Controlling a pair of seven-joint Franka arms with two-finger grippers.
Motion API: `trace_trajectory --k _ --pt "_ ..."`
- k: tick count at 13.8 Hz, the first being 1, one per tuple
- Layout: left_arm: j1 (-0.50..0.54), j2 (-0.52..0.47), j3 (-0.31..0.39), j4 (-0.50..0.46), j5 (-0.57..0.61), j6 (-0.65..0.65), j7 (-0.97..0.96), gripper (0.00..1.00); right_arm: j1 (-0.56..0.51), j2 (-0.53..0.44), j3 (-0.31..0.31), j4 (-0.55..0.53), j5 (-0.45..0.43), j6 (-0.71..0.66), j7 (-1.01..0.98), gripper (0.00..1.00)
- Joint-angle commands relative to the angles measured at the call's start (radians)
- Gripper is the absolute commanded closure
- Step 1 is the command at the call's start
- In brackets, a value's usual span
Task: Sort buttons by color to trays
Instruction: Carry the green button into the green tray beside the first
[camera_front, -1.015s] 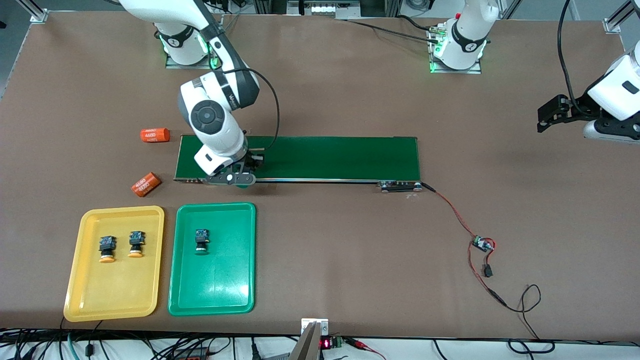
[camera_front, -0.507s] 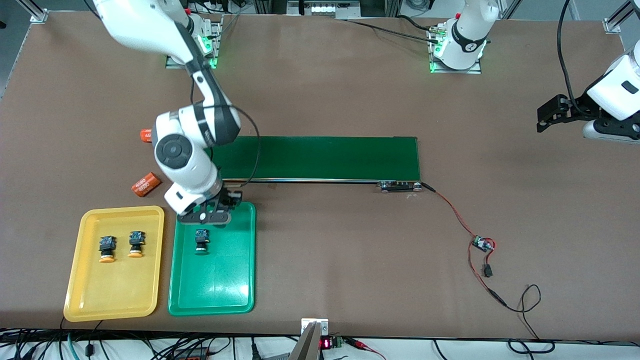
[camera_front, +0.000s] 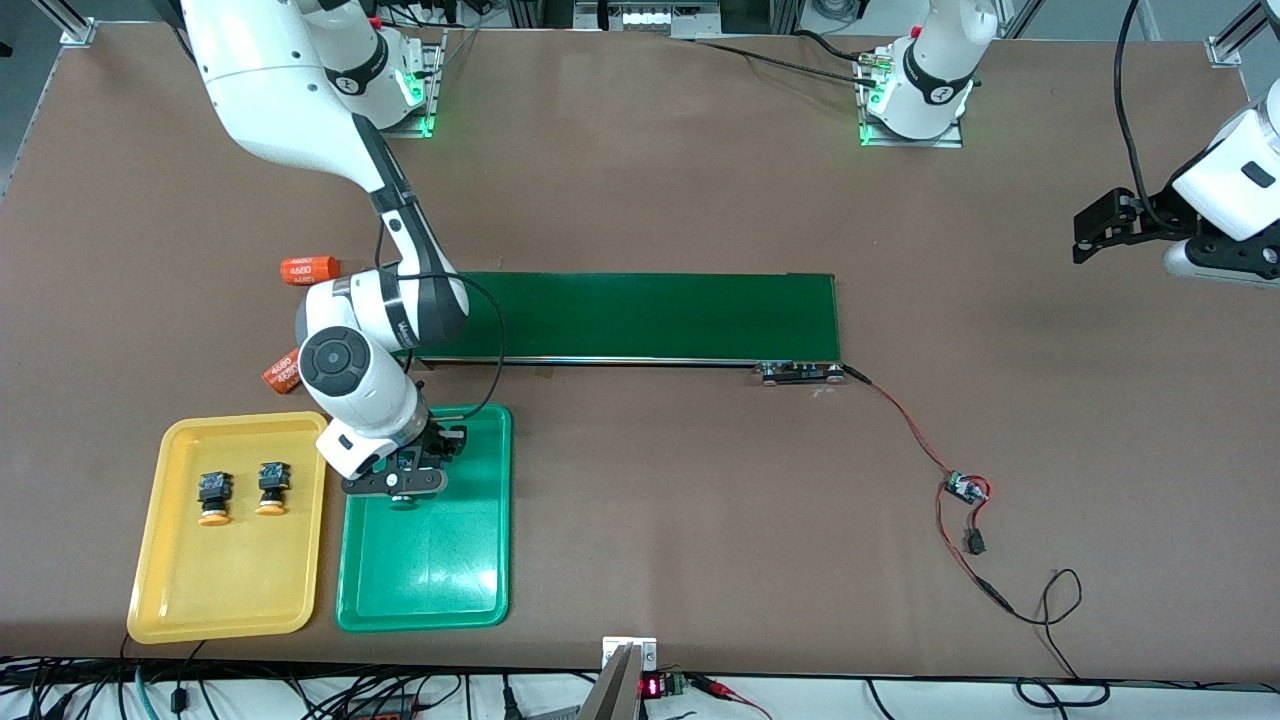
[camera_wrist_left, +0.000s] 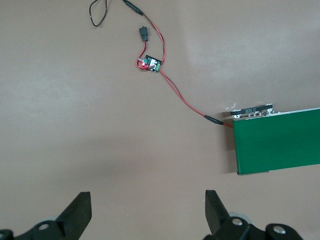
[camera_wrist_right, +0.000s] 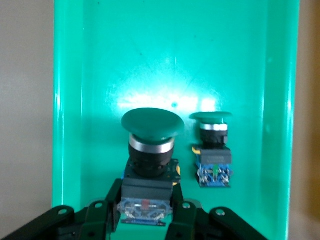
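My right gripper (camera_front: 405, 482) is shut on a green-capped button (camera_wrist_right: 149, 150) by its black-and-blue body and holds it over the green tray (camera_front: 430, 580), at the end nearer the belt. In the right wrist view a second green button (camera_wrist_right: 214, 152) lies on the green tray (camera_wrist_right: 95, 65) right beside the held one. In the front view the gripper covers most of both. Two yellow-orange buttons (camera_front: 212, 498) (camera_front: 271, 488) lie side by side in the yellow tray (camera_front: 225, 590). My left gripper (camera_front: 1092, 235) waits open and empty over bare table at the left arm's end; it also shows in the left wrist view (camera_wrist_left: 148, 206).
A long dark-green conveyor belt (camera_front: 650, 315) lies mid-table, farther from the front camera than the trays; its end shows in the left wrist view (camera_wrist_left: 280, 142). Two orange "4680" cylinders (camera_front: 310, 270) (camera_front: 283, 370) lie near its right-arm end. A red-wired circuit board (camera_front: 965, 487) trails from its other end.
My right gripper has carried the green button from the belt's end toward the front camera, to over the green tray beside the other green button. The left arm has not moved.
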Motion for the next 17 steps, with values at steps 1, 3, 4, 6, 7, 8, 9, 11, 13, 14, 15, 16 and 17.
trace_trajectory --k 1,3,4,6,7,8,9,11,13,14,15,16,17 --pt "-0.005 0.009 -0.003 0.029 0.022 -0.025 0.005 0.0 -0.008 0.059 0.007 0.042 0.003 0.051 -0.016 0.65" --pt "-0.005 0.009 -0.003 0.029 0.021 -0.024 0.005 0.0 -0.007 0.076 0.007 0.045 0.003 0.068 -0.019 0.64" --pt "-0.005 0.009 -0.003 0.029 0.021 -0.025 0.005 0.0 -0.007 0.084 0.007 0.045 0.003 0.068 -0.019 0.63" --pt "-0.005 0.009 -0.003 0.029 0.021 -0.025 0.011 0.0 -0.008 0.092 0.009 0.045 0.005 0.077 -0.01 0.01" --pt "-0.005 0.009 -0.003 0.029 0.021 -0.025 0.009 0.0 -0.007 0.092 0.01 0.047 0.009 0.08 -0.009 0.0" --pt "-0.005 0.009 -0.003 0.029 0.021 -0.025 0.009 0.0 -0.005 0.083 0.012 0.047 0.037 0.073 -0.004 0.0" --pt "-0.005 0.009 -0.003 0.029 0.021 -0.025 0.009 0.0 0.002 0.07 0.012 0.047 0.07 0.07 -0.001 0.0" --pt "-0.005 0.009 -0.003 0.029 0.021 -0.025 0.009 0.0 0.013 0.029 0.012 0.045 0.085 0.029 -0.001 0.0" --pt "-0.005 0.009 -0.003 0.029 0.021 -0.024 0.009 0.0 0.01 -0.034 0.013 0.047 0.072 -0.07 -0.001 0.0" --pt "-0.005 0.009 -0.003 0.029 0.021 -0.025 0.009 0.0 0.002 -0.057 0.015 0.047 0.072 -0.116 -0.003 0.0" --pt "-0.005 0.009 -0.003 0.03 0.021 -0.025 0.009 0.0 -0.004 -0.084 0.013 0.047 0.072 -0.154 -0.006 0.0" --pt "-0.005 0.009 -0.003 0.029 0.021 -0.025 0.009 0.0 -0.004 -0.098 0.009 0.048 0.075 -0.177 -0.006 0.0" --pt "-0.005 0.009 -0.003 0.029 0.021 -0.025 0.009 0.0 0.005 -0.12 0.004 0.048 0.081 -0.182 -0.006 0.0"
